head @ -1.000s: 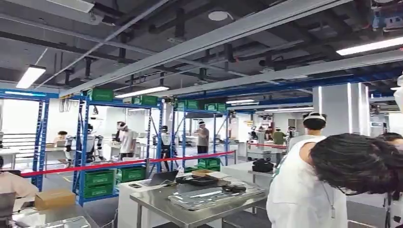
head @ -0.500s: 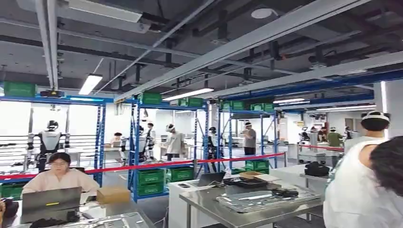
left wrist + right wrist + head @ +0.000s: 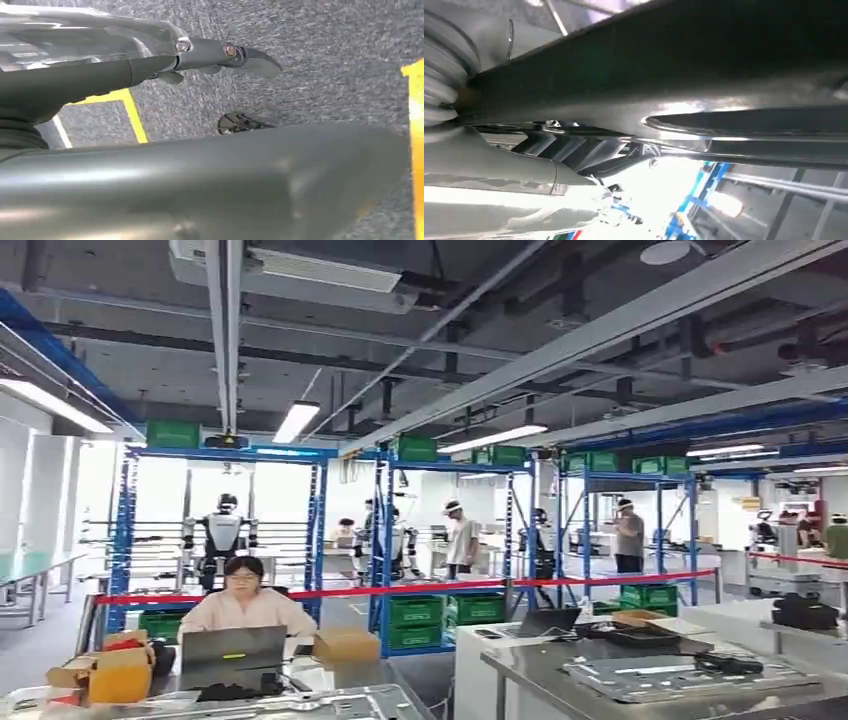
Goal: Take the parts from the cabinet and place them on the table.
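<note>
Parts: none identified for certain in either hand. Possible candidates are two flat pressed metal sheets lying on tabletops, listed below.

Head view, left to right:
- Cardboard box (image 3: 110, 672), open, at the near left.
- Person (image 3: 245, 602) seated behind a laptop (image 3: 232, 650).
- Near metal sheet (image 3: 310, 705), flat on the tabletop in front of the laptop.
- Blue racks (image 3: 385, 540) holding green bins (image 3: 415, 612), with red barrier tape (image 3: 400, 588) strung in front of them.
- Steel tabletop (image 3: 545, 668) at the right, carrying the far metal sheet (image 3: 690, 678). A small dark item lies on the sheet.

Left hand (image 3: 150, 55): seen above grey floor with yellow tape lines, one dark finger (image 3: 225, 52) stretched out. A broad grey surface crosses the foreground, and I cannot tell whether it is held.

Right hand (image 3: 524, 185): a wide dark bar crosses close in front of it. I cannot tell how far it is open or whether it has hold of anything.

Step in hand, as judged: travel between cabinet and table, since the head looks level across the hall rather than down at a work surface.

Next move calls for: turning further left to face the near table with the laptop, lowering the gaze and finding a bare patch beside the sheet already there.
</note>
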Motion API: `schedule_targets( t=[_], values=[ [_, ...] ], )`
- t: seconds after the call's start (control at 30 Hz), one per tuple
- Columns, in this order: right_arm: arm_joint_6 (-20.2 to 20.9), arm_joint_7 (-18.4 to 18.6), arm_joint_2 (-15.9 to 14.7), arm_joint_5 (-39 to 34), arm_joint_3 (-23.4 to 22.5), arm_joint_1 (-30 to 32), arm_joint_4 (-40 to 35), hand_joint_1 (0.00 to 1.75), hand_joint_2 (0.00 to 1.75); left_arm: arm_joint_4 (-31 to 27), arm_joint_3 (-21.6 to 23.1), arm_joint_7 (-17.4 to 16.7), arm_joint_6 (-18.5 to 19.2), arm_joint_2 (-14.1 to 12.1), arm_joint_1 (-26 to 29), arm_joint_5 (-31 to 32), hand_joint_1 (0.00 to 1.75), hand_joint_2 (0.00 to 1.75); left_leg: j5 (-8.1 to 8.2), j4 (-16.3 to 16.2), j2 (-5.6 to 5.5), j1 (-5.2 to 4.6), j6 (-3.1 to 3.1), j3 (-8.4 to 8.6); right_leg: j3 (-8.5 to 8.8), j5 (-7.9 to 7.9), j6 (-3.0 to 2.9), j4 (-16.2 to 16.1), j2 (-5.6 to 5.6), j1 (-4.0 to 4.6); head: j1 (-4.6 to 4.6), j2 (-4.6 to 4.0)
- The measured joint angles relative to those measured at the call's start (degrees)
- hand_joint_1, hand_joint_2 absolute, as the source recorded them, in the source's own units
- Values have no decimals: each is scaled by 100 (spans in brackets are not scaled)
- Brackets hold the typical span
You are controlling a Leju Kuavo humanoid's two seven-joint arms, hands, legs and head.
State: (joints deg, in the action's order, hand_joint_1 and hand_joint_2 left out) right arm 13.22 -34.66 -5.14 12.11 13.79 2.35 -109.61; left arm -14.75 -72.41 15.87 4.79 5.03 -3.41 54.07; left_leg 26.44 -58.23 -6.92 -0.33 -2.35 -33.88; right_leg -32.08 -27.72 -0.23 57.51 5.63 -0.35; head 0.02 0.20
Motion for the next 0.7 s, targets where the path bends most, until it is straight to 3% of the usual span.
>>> schedule_targets(
  t=[0.07, 0.1, 0.13, 0.17, 0.2, 0.27, 0.3, 0.33, 0.4, 0.43, 0.47, 0.5, 0.6, 0.63, 0.67, 0.7],
  values=[
    [2, 11, -11, -2, 0, -21, 0, 175, 175, 0, 0, 4, 9, 4, 31, 11, 0, 0, -28, 16, -124, 50, 69, -50, 24, -31, 11, -31, -114, 42, 2, 2],
    [0, 11, -11, -2, 0, -39, -2, 175, 175, 0, 0, 9, 11, 18, 51, 13, 0, 0, -44, 40, -205, 42, 104, -58, 50, -22, 5, -72, -182, 27, 0, 2],
    [2, 11, -9, -2, 2, -46, -2, 175, 175, 0, 0, 15, 11, 13, 55, 13, 0, 0, -15, 36, -175, 28, 111, -39, 96, 17, 10, -166, -299, -51, 2, 2],
    [0, 18, -11, -4, 0, -40, -5, 175, 175, 4, 0, 26, 11, 33, 57, 13, 0, 0, 127, -117, 163, -15, 145, -106, 126, 24, -7, -201, -371, -53, 4, 2],
    [0, 17, -11, -9, 0, -30, -15, 175, 175, 4, 0, 35, 11, 33, 35, 13, 0, 0, 334, -451, 395, 0, 190, -270, 138, 22, -9, -206, -462, -51, 4, 2],
    [0, 31, -17, -7, -4, -15, -13, 175, 175, 4, 0, 37, 11, 31, 5, 15, 0, 0, 741, -1382, 593, 64, 270, -728, 146, -1, -4, -203, -666, -48, 4, 2],
    [0, 31, -17, -7, -4, -11, -13, 175, 175, 4, 0, 42, 11, 31, 4, 15, 0, 0, 808, -1678, 615, 91, 303, -873, 150, -12, 5, -201, -753, -52, 6, 2],
    [0, 33, -17, -4, -4, -9, -13, 175, 175, 4, 0, 44, 13, 31, 14, 15, 0, 0, 732, -1688, 636, 122, 332, -878, 167, -26, 26, -200, -831, -62, 4, 0],
    [0, 33, -17, -7, -2, -7, -13, 175, 175, 4, 0, 52, 22, 31, 41, 18, 0, 0, 279, -958, 699, 161, 379, -503, 216, -74, 80, -184, -976, -87, 4, 2],
    [0, 33, -17, -7, -2, -9, -13, 175, 175, 4, 0, 55, 31, 31, 41, 20, 0, 0, 28, -423, 807, 169, 393, -226, 246, -111, 120, -163, -1042, -103, 4, 2],
    [0, 33, -17, -9, -2, -11, -13, 175, 175, 4, 0, 59, 59, 33, 33, 20, 0, 0, -19, -43, 1090, 154, 400, -35, 271, -154, 168, -144, -1104, -84, 6, 0],
    [0, 37, -22, -13, -13, -12, -15, 175, 175, 4, 0, 65, 63, 37, 12, 22, 0, 0, -6, -16, 1080, 122, 288, -32, 269, -192, 220, -97, -1162, -29, 6, 2],
    [0, 39, -24, -22, -2, -27, -15, 175, 175, 4, -2, 72, 66, 37, 40, 29, 0, 0, 32, -68, 918, 84, 159, -86, 332, -200, 287, -133, -1296, -48, 0, 0],
    [-9, 39, -24, -29, -6, -33, -18, 175, 175, 4, -2, 74, 63, 33, 38, 31, 0, 0, 17, -49, 851, 104, 107, -56, 348, -246, 339, -138, -1321, -69, 0, 2],
    [-18, 42, -24, -26, -13, -42, -20, 175, 175, 4, -2, 85, 68, 33, 48, 29, 0, 0, 10, -43, 813, 114, 75, -57, 333, -365, 355, -25, -1026, -93, 0, 2],
    [-41, 39, -24, -26, -15, -39, -29, 175, 175, 4, -2, 87, 66, 33, 36, 31, 0, 0, 9, -43, 767, 116, 38, -57, 192, -578, 344, 308, -788, -97, 0, 2]
  ],
)
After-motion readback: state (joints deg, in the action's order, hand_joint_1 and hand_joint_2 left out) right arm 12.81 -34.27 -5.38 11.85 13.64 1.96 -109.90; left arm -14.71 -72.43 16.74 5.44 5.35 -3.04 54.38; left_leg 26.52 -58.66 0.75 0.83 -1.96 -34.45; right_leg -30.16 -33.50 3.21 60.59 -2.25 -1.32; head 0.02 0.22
